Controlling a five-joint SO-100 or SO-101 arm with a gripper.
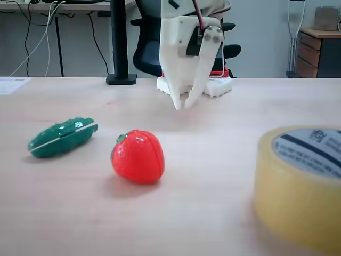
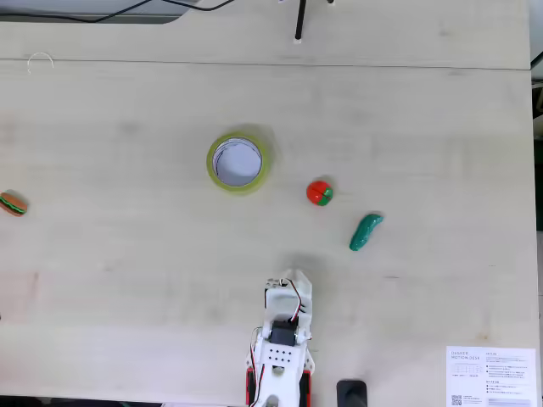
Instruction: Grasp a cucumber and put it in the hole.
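Observation:
The dark green bumpy cucumber (image 1: 63, 137) lies on its side at the left of the wooden table, and a fixed view from above shows the cucumber (image 2: 366, 231) to the right of the arm. The yellowish tape roll (image 1: 295, 197) stands at the right edge, its grey printed core (image 1: 311, 152) ringing the hole. From above, the tape roll (image 2: 212, 170) sits left of a red strawberry (image 2: 319, 192). My white gripper (image 1: 181, 104) hangs above the table behind the strawberry (image 1: 138, 157), tips together and holding nothing. The gripper (image 2: 293, 275) is well short of all three things.
A toy hamburger (image 2: 13, 204) lies at the far left table edge. A printed sheet (image 2: 490, 376) lies by the arm's side of the table. A black pole base (image 1: 121, 79) stands on the table at its back edge, and an office chair stands behind the table. Bare wood separates the objects.

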